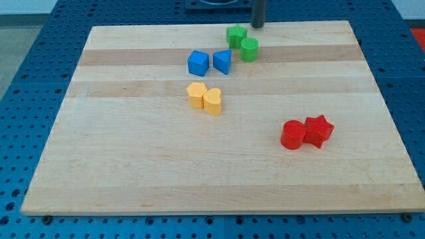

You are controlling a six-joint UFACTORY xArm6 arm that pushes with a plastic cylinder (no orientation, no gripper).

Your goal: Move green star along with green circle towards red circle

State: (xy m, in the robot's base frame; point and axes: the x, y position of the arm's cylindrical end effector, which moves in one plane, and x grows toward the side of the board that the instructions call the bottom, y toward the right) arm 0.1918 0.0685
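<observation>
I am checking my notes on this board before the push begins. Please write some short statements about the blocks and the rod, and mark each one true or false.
1. The green star touches the green circle. True.
2. My tip is at the view's bottom edge. False: it is near the view's top, just right of the green star.
3. The red circle sits beside the red star. True.
4. The two yellow blocks lie to the right of the red pair. False: they lie to the left and higher up.
5. The blue cube lies left of the green pair. True.
</observation>
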